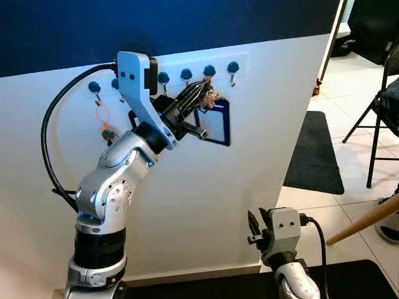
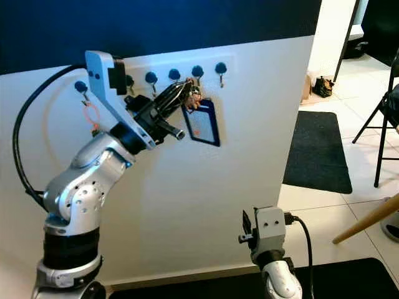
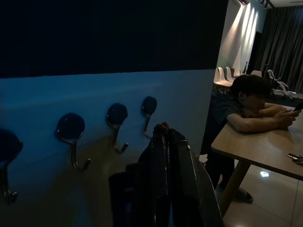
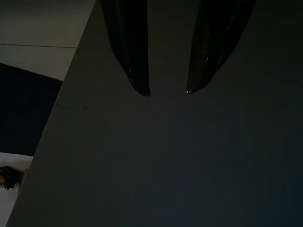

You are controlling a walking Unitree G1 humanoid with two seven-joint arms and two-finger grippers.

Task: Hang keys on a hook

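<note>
Left gripper (image 1: 201, 94) fingers clamped on keys (image 1: 209, 97) by the hooks (image 1: 209, 73), blue tag (image 1: 216, 124) hanging long-axis down; right gripper (image 4: 165, 90) fingers apart, low.

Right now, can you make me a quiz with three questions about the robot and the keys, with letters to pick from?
1. Where is the left gripper?
A. Down at the floor
B. Up at the row of hooks on the white wall
C. On the black mat

2. What colour is the tag hanging with the keys?
A. Yellow
B. Green
C. Dark blue

3. How are the right gripper's two fingers?
A. Apart, holding nothing
B. Closed on the keys
C. Closed on a hook

Answers:
1 B: the raised left arm reaches up to the hook row.
2 C: the tag has a dark blue frame.
3 A: the right wrist view shows a gap between the two black fingers.
</note>
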